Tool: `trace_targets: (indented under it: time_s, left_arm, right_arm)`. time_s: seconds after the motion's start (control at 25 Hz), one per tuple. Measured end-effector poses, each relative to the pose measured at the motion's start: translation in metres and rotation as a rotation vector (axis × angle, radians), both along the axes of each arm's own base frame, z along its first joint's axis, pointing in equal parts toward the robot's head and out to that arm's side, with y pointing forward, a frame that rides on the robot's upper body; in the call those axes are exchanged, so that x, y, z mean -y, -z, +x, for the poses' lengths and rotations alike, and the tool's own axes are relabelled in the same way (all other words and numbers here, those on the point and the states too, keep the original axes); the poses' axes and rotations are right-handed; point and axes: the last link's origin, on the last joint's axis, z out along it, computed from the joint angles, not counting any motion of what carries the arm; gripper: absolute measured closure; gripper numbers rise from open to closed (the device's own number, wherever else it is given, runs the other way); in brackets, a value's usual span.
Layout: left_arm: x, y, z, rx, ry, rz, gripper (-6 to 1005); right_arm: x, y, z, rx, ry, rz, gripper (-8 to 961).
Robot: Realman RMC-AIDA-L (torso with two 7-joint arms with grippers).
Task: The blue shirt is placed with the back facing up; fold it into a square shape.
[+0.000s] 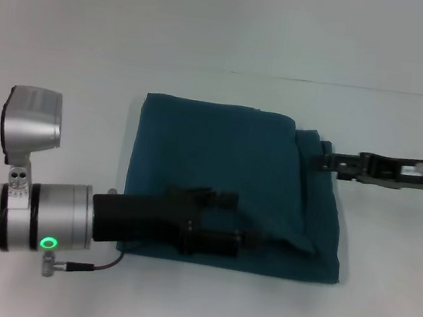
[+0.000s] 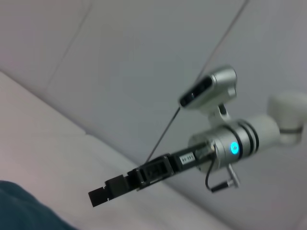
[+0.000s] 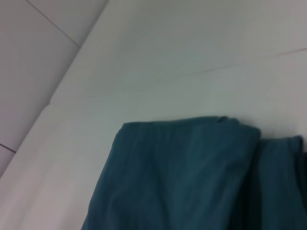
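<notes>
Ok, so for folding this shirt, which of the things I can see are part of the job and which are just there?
Part of the job:
- the blue shirt, already folded to a rough square
- the left gripper, over the shirt's near part
- the right gripper, at the shirt's right edge

Just there:
- the white table
- nothing else lies about

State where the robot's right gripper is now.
In the head view, the right gripper reaches in from the right, at the right edge of the folded dark teal-blue fabric shirt.
</notes>
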Motion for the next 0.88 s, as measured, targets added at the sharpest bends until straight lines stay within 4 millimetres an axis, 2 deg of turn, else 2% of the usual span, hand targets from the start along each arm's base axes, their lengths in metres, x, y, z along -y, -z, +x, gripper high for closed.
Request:
trace_targets:
  time_s: [0.2, 0.36, 0.88]
  left_arm:
    - [0.0, -0.004, -0.008, -0.102, 0.07, 0.016, 63]
    - [-0.001, -0.008, -0.012, -0.159, 0.102, 0.027, 63]
    - [-0.006, -0.015, -0.016, -0.196, 0.115, 0.051, 62]
  right_arm:
    - [-0.006, 0.024, -0.013, 0.004, 0.016, -0.012, 83]
    - [-0.007, 0.039, -0.014, 0.008, 0.048, -0.003, 87]
    - [-0.008, 0.052, -0.012, 0.013, 0.093, 0.026, 97]
